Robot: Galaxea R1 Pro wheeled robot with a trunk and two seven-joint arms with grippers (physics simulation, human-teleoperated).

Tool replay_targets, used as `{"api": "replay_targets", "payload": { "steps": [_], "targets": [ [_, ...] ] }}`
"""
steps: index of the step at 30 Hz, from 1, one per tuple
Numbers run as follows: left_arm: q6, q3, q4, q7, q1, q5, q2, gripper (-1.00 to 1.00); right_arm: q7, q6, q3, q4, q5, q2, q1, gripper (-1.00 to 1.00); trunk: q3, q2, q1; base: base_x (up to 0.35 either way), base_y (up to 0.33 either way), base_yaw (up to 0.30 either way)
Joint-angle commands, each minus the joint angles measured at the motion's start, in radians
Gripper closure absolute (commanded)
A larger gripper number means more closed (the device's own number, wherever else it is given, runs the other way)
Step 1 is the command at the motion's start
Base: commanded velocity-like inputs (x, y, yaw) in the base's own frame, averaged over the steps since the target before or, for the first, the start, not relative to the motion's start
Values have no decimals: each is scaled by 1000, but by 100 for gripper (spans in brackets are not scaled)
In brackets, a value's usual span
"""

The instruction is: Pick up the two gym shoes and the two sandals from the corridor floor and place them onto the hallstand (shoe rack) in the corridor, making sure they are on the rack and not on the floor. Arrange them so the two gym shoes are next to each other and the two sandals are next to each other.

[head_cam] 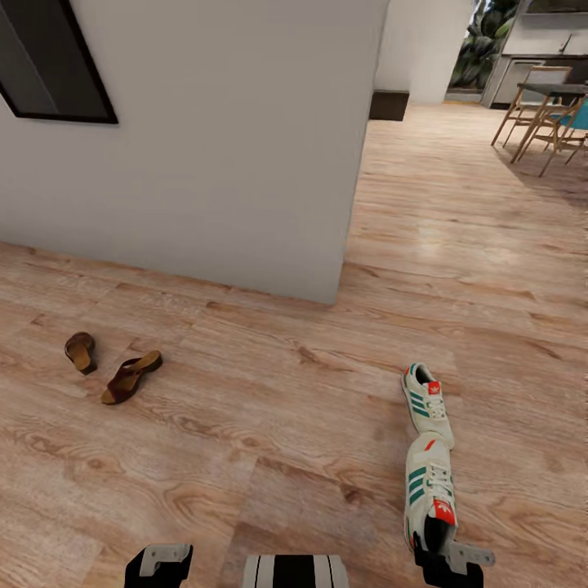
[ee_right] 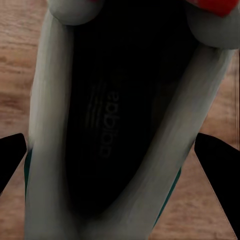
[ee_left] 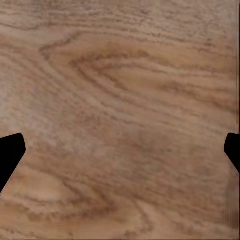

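Observation:
Two cream-white gym shoes with green stripes lie end to end on the corridor floor (head_cam: 269, 425) at the right, the far one (head_cam: 426, 403) ahead of the near one (head_cam: 428, 483). My right gripper (head_cam: 445, 562) is closed on the near shoe's heel. In the right wrist view the shoe's dark opening (ee_right: 117, 125) lies between the fingers of the gripper (ee_right: 115, 165). Two brown sandals (head_cam: 81, 351) (head_cam: 131, 376) lie at the left, a little apart. My left gripper (head_cam: 159, 563) (ee_left: 120, 150) is open above bare planks (ee_left: 120, 75). The hallstand is out of view.
A white wall block (head_cam: 245, 163) juts out ahead, its corner near the middle, with a dark framed panel (head_cam: 49, 65) at the upper left. Past the corner the floor runs back to a dining table and chairs (head_cam: 547, 114) at the far right.

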Motion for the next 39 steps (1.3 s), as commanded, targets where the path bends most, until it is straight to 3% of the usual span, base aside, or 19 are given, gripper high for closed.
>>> {"api": "replay_targets", "payload": {
  "steps": [1, 32, 39],
  "targets": [
    [-3, 7, 1, -5, 0, -3, -1, -100, 1, -4, 2, 1, -11, 0, 0, 100, 5, 0, -1, 0, 0, -187],
    [-3, 7, 8, -5, 0, -4, -2, -100, 1, -5, 2, 34, -14, 0, 0, 100, 162, 7, -15, 0, 0, -204],
    [-3, 7, 8, -5, 0, -4, -2, -100, 1, -5, 2, 35, -14, 0, 0, 100, 192, 56, -41, 0, 0, -223]
  ]
}}
